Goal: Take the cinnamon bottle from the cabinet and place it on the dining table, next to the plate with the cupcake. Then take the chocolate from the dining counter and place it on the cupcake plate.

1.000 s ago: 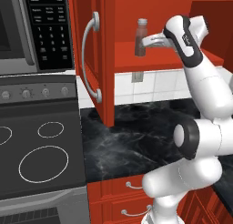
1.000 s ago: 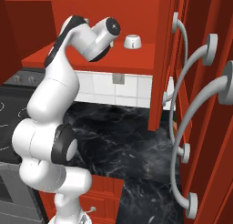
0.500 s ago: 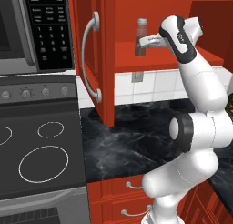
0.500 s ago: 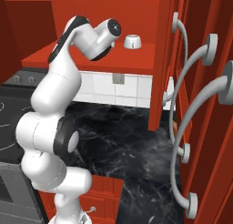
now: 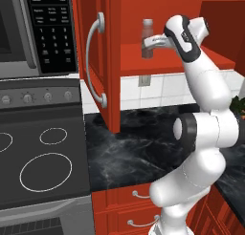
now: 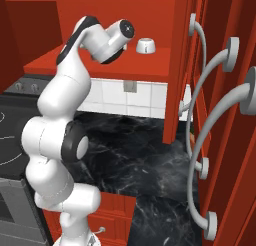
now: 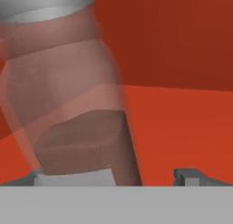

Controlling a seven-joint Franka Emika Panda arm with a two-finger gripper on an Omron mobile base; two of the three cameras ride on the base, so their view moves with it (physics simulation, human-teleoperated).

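Bottle (image 5: 147, 34) stands upright on the red cabinet (image 5: 191, 62) shelf, right at the gripper (image 5: 149, 44). Jaws spread wide, nothing clamped; in the hand view the bottle (image 7: 68, 104) fills the left side, in front of the left fingertip (image 7: 38, 175), off-centre in the gap. White cup (image 6: 145, 45) on the same shelf.

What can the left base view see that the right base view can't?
Left base view: the cinnamon bottle on the cabinet shelf with the open gripper at it, plus a microwave keypad.
Right base view: a small white cup on the shelf and a row of curved silver handles.
Both: the white arm, the red shelf and the black marble counter.
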